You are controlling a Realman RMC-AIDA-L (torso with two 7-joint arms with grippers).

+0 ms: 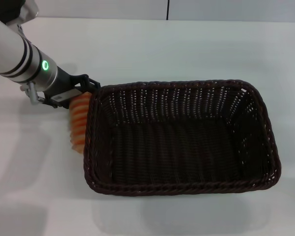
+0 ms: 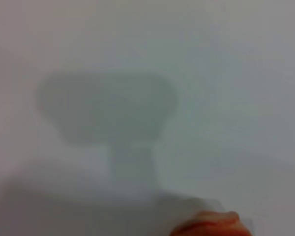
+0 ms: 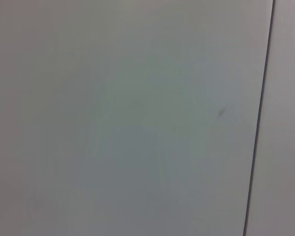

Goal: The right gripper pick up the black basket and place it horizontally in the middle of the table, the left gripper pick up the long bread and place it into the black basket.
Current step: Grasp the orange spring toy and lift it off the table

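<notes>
The black basket (image 1: 179, 188) stands on the white table (image 1: 152, 44), its long side running left to right, and it is empty. My left gripper (image 1: 82, 91), on the arm with the green ring, is just outside the basket's left rim. It is shut on the far end of the long bread (image 1: 78, 123), which hangs beside the rim, outside the basket. An orange tip of the bread (image 2: 206, 227) shows in the left wrist view above the bare table. The right gripper is out of view.
The table's far edge (image 1: 137, 19) meets a wall with a dark seam (image 1: 167, 9). The right wrist view shows only a pale surface with a dark seam line (image 3: 259, 118).
</notes>
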